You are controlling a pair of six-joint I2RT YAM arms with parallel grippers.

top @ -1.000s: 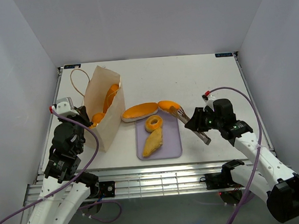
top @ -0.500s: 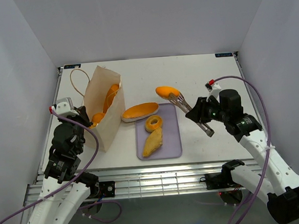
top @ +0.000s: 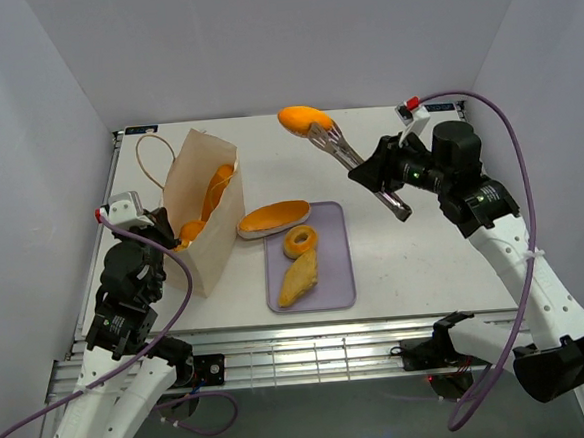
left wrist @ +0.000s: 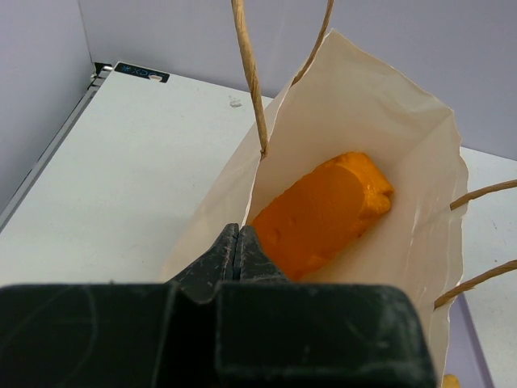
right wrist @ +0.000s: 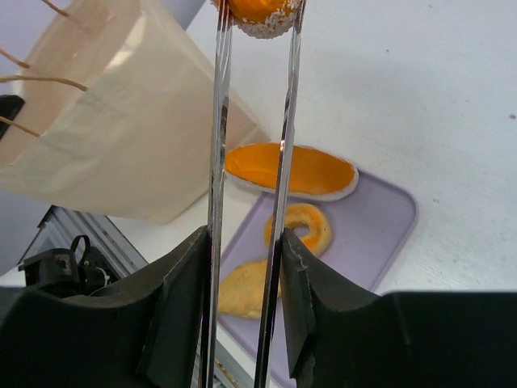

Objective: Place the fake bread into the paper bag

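Right end effector (right wrist: pixel 242 295): partly closed, clamping the two arms of the silver tongs (top: pixel 353 160) between both fingers. Squeezes the tong tips onto a glossy orange bun (top: pixel 300 118) and holds it in the air over the far part of the white surface (top: pixel 405 261), beyond the tray and well apart from the bag, off to the bag's right. In the right wrist view, only the bun's orange glaze and pale, speckled rim in sight, wedged between the tong tips at the top edge.

Left end effector (left wrist: pixel 238 242): fully closed, fingertips pressed together, pinching the near rim of the paper bag (top: pixel 203 200). Bag upright on the left of the surface, mouth open, thin cord handles (top: pixel 147 154) looping out from the rim. Inside the bag: an orange loaf (left wrist: pixel 323 210) leaning against the far wall. Seen from above, a second orange piece (top: pixel 188 229) close to the pinched edge.

On the lavender tray (top: pixel 342 286) at the centre of the surface: a ring (top: pixel 300 241) and, just beside it on the near side, a turnover (top: pixel 298 279). Across the tray's far left corner: a long flat loaf (top: pixel 274 217), partly over the tray rim and partly on the surface, its left end just beside the bag.
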